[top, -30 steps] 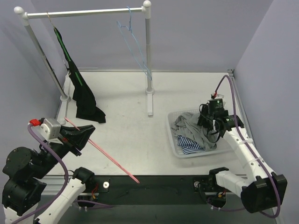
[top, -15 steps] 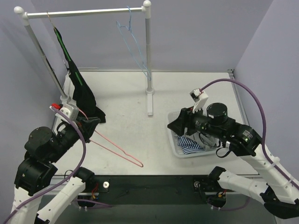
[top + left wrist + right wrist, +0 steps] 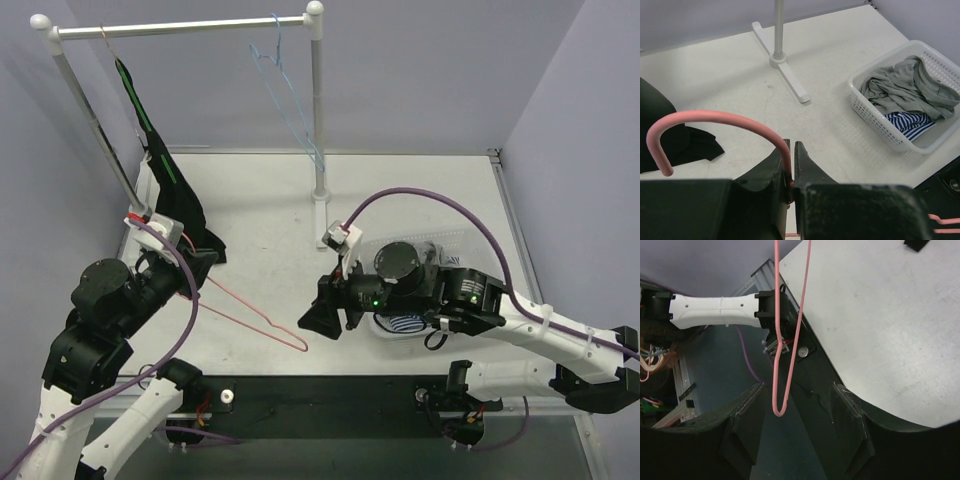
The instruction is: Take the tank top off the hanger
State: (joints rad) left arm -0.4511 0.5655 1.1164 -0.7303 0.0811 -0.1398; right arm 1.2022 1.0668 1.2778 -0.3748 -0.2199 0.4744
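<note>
A bare pink hanger (image 3: 250, 320) slants over the table's front left. My left gripper (image 3: 205, 262) is shut on its neck, just under the hook (image 3: 715, 116). In the left wrist view the pink wire runs down between the closed jaws of the left gripper (image 3: 791, 145). My right gripper (image 3: 318, 318) is open at the hanger's low end, and that rounded end (image 3: 780, 410) hangs just beyond its spread fingers without touching them. A grey tank top (image 3: 905, 87) lies crumpled in the white basket (image 3: 860, 107). In the top view my right arm hides it.
A striped blue-and-white garment (image 3: 910, 122) lies under the grey one in the basket. At the back stands a clothes rack (image 3: 180, 27) with a black garment (image 3: 175, 190) on a hanger at the left and a bare blue hanger (image 3: 285, 90). Its foot (image 3: 785, 75) rests mid-table.
My right arm swung left from the basket to the hanger's low end, and its jaws opened wider. My left arm lowered and turned the hanger, still gripping it.
</note>
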